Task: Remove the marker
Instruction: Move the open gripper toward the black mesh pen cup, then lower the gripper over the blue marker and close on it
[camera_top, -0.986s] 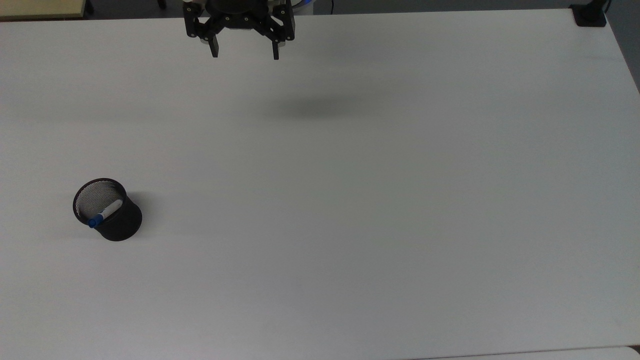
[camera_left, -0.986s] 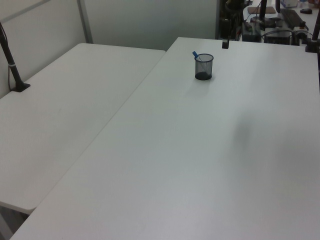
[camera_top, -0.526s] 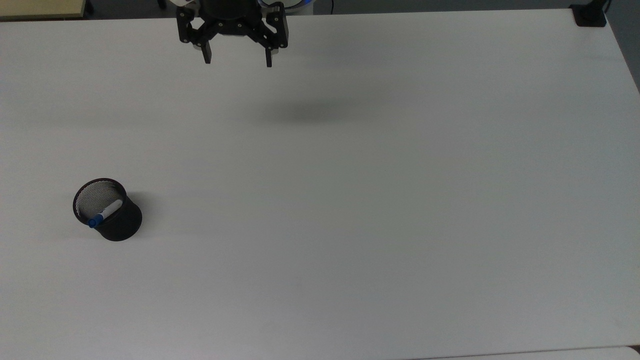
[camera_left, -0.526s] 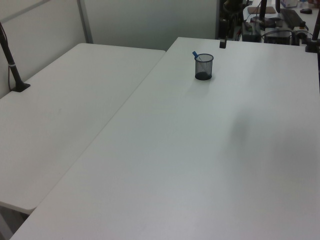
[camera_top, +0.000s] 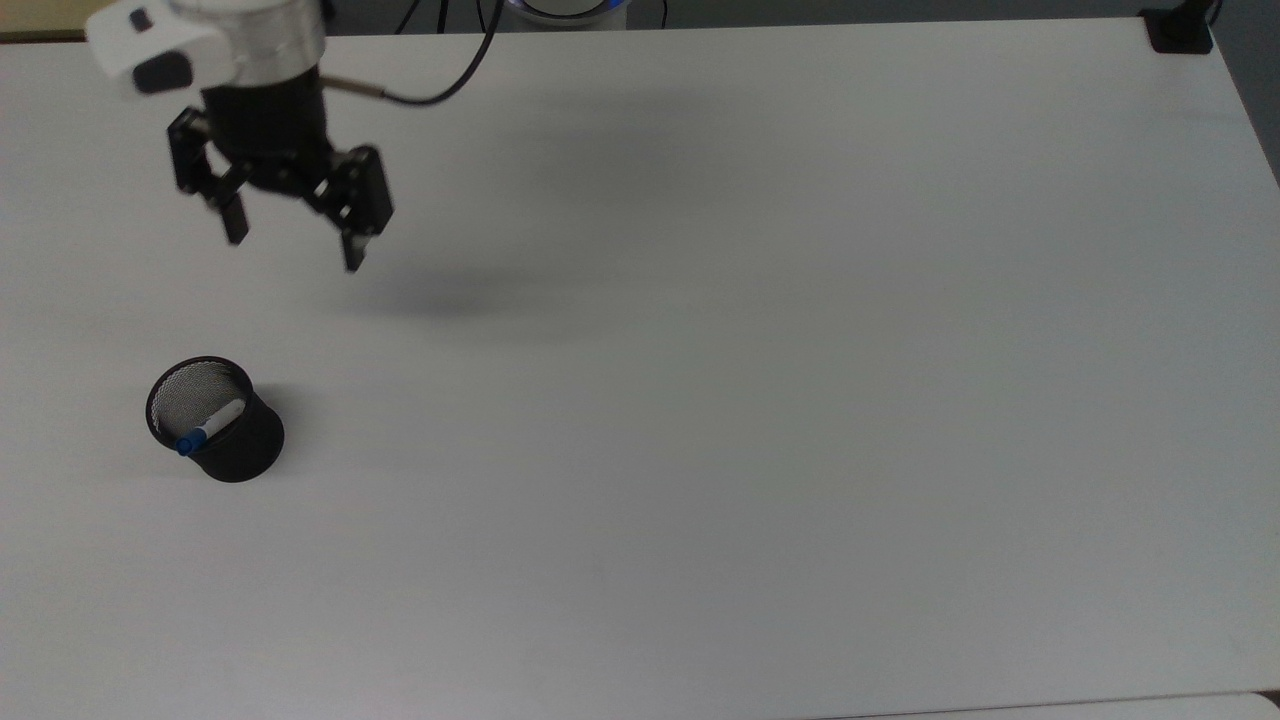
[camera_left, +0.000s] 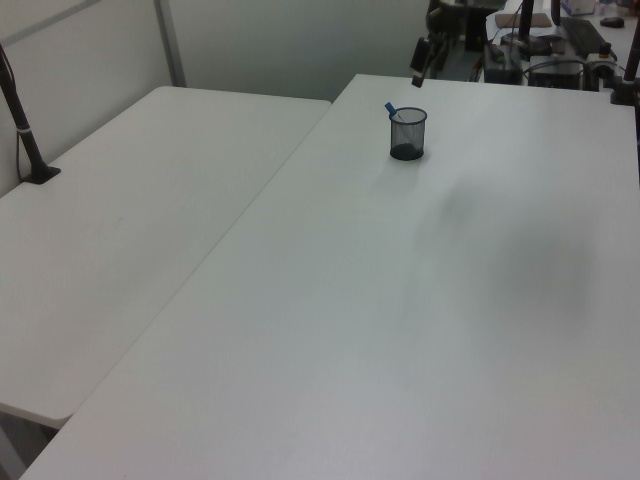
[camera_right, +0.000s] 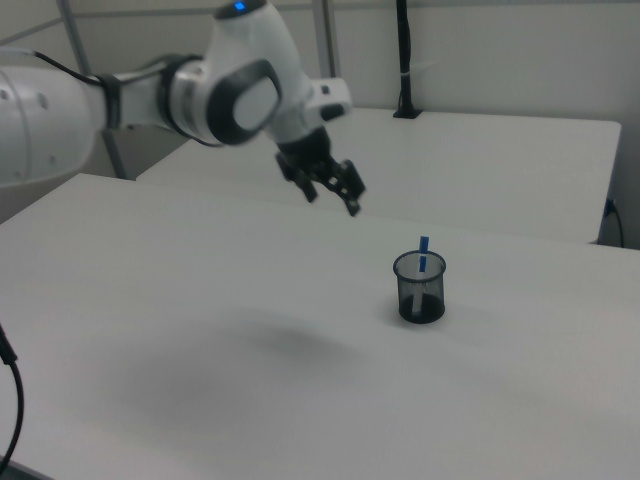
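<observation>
1. Marker (camera_top: 208, 427) unchanged from 1.0 s ago: leaning inside black mesh cup (camera_top: 232, 440), blue cap at the rim, at the top view's left.
2. Gripper (camera_top: 294, 240) has shifted from top centre toward the top view's left, nearer the cup, above the white table (camera_top: 760, 400). Fingers spread wide, holding nothing.

No text, label, brand, number or sign can be read anywhere.
</observation>
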